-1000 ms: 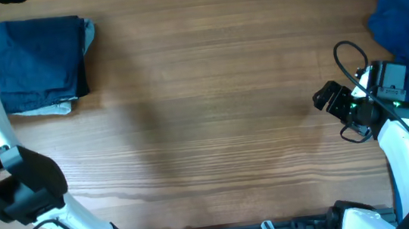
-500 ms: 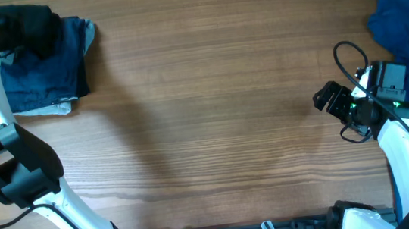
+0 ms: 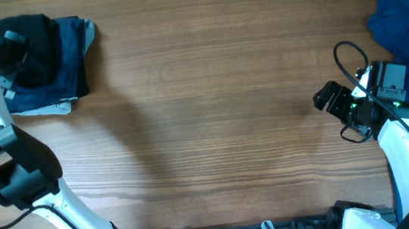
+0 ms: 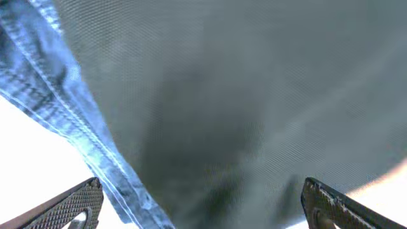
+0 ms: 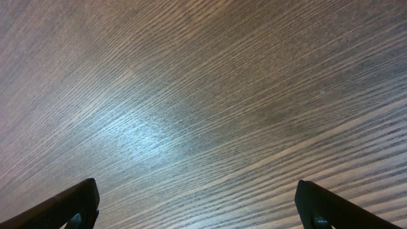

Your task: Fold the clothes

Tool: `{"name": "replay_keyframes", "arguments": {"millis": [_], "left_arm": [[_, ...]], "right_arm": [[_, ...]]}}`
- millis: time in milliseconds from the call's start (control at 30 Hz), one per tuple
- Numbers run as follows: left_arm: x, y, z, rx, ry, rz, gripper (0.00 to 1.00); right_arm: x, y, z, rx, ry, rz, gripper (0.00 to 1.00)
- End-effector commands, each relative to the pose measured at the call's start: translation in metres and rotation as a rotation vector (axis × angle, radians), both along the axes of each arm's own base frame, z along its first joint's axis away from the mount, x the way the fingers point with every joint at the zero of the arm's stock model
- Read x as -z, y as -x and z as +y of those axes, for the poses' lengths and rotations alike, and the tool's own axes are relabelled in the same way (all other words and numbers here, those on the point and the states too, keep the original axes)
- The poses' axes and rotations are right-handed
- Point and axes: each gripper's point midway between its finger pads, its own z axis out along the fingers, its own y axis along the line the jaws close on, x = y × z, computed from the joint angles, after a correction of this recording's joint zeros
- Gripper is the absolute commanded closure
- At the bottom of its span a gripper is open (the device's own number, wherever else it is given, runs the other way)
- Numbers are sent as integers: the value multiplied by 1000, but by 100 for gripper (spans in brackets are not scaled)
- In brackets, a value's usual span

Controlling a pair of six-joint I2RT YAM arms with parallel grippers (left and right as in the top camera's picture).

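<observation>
Left gripper [image 4: 203, 215] hangs with its jaws spread wide, one textured fingertip [image 4: 75, 203] showing at each lower corner of its wrist view. Close in front of it, dark grey knit fabric [image 4: 254, 95] fills nearly the whole view, and a lighter blue stitched hem [image 4: 82, 133] runs down that view's left side beside it.

From overhead, this arm reaches over the folded stack [image 3: 52, 77] of dark blue clothes in the far left corner of the table [image 3: 212, 114]. A black mass [image 3: 33, 41] sits on the stack's top left part. That is cloth, partly covered by the gripper as seen from above. A pale grey-blue edge [image 3: 59, 108] peeps out along the stack's near side.

Well apart, in the far right corner, a loose blue garment [image 3: 407, 17] lies crumpled and unfolded, running off the picture's edge.

Just beside that heap, on its inner side, the right gripper [image 3: 325, 98] sits over bare wood, pointing toward the table's middle. Its jaws are likewise spread, and its wrist view shows only wood grain between the two fingertips.
</observation>
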Motion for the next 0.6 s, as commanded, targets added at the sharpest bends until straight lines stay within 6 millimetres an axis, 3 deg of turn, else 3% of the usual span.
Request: {"name": "replay_keyframes", "arguments": {"millis": [0,33,67,100,133,200,300,400,467,567], "left_arm": [[-111,-12,-12,152,-41,-302,7],[-135,-16,-18,211,-63,-383,23],[-157,-18,-19,248,-106,-445,58],[-163,-19,-16,259,-131,-461,72],[-162,-17,-9,240,-148,-455,77],[-141,-11,9,191,-154,-380,79],[-76,-5,48,113,-89,-238,84],[-13,3,71,64,-12,-114,91],[13,6,77,49,20,-68,94],[30,1,79,51,31,-52,96]], "right_arm": [[-6,-4,-5,-1,27,-19,0],[-6,-4,-5,0,27,-19,0],[-6,-4,-5,0,27,-19,1],[-6,-4,-5,-1,27,-19,0],[-6,-4,-5,-1,27,-19,1],[-6,-4,-5,-1,27,-19,0],[-6,-4,-5,-1,27,-19,0],[-6,-4,-5,-1,27,-19,0],[-6,-4,-5,-1,27,-19,0],[-6,-4,-5,0,27,-19,1]]}}
